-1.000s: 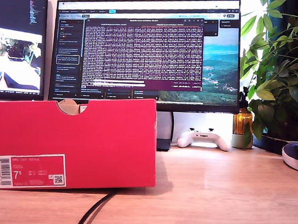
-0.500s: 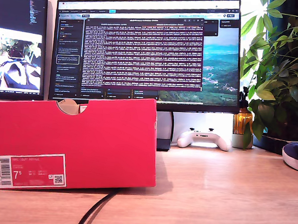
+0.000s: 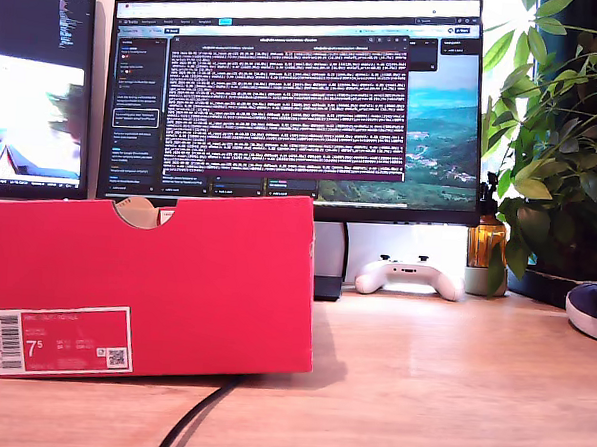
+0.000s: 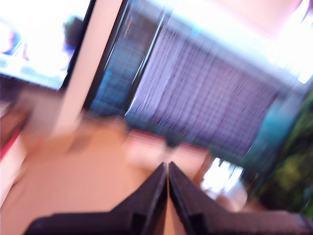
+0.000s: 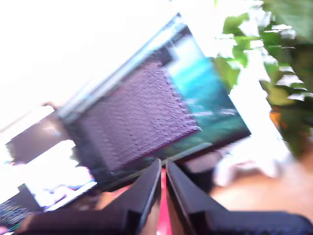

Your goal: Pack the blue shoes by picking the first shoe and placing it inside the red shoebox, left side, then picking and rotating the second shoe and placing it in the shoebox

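The red shoebox (image 3: pixel 145 286) stands on the wooden desk at the exterior view's left, its label with "7.5" facing the camera and a half-round notch in its top edge. One blue shoe (image 3: pixel 591 311) with a white sole pokes in at the exterior view's right edge; the rest of it is cut off. Neither arm shows in the exterior view. In the blurred first wrist view my first gripper (image 4: pixel 167 165) is shut with nothing between its fingers and points toward the monitors. My second gripper (image 5: pixel 163 162) is shut and empty too, with a sliver of the red shoebox (image 5: pixel 163 208) behind it.
Two monitors (image 3: pixel 295 103) stand behind the box. A white game controller (image 3: pixel 409 277), an amber jar (image 3: pixel 485 248) and a leafy plant (image 3: pixel 563 147) sit at the back on the exterior view's right. A black cable (image 3: pixel 193 418) runs from under the box to the desk's front edge.
The box and the shoe have not moved. Only the pictures on the monitors have changed: the text has scrolled and the small camera image has become blurred.
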Tool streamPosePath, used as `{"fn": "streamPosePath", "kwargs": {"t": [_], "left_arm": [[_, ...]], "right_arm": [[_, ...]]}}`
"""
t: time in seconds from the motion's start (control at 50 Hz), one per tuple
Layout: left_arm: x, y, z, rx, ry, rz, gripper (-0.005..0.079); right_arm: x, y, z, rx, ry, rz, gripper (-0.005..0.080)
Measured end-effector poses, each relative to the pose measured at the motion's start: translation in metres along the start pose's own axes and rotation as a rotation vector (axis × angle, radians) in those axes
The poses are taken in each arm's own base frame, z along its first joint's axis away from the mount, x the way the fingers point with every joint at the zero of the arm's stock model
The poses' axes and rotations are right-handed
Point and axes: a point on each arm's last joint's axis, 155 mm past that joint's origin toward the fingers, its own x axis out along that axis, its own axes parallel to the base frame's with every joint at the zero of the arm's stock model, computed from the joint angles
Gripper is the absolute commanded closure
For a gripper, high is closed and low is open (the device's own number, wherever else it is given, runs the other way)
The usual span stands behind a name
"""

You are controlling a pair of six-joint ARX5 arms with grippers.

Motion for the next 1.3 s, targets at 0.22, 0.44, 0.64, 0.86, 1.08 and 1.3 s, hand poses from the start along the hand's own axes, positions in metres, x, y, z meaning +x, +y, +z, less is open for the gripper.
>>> {"fn": "streamPosePath", "kwargs": {"t": [0.22,0.44,0.64,0.86,1.08,1.3], "left_arm": [[-0.001,-0.035,0.006,0.092,0.034,-0.146,0.0762],[0.014,-0.065,0.024,0.277,0.149,-0.216,0.0762],[0.036,-0.061,0.007,0.371,0.373,-0.218,0.0762],[0.036,-0.023,-0.009,0.583,0.637,-0.081,0.0762],[-0.006,-0.028,-0.050,0.453,0.953,-0.097,0.0762],[-0.046,-0.030,-0.098,0.259,1.239,-0.048,0.0762]], "right_arm": [[0.000,0.052,0.064,-0.065,-0.058,0.076,0.0765],[0.032,0.071,0.081,-0.175,0.130,0.053,0.0764],[0.074,0.042,0.059,-0.187,0.415,-0.072,0.0764],[0.094,-0.002,0.026,-0.226,0.663,-0.212,0.0764],[0.103,-0.043,-0.005,-0.238,0.776,-0.320,0.0764],[0.106,-0.070,-0.035,-0.246,0.879,-0.359,0.0762]]}}
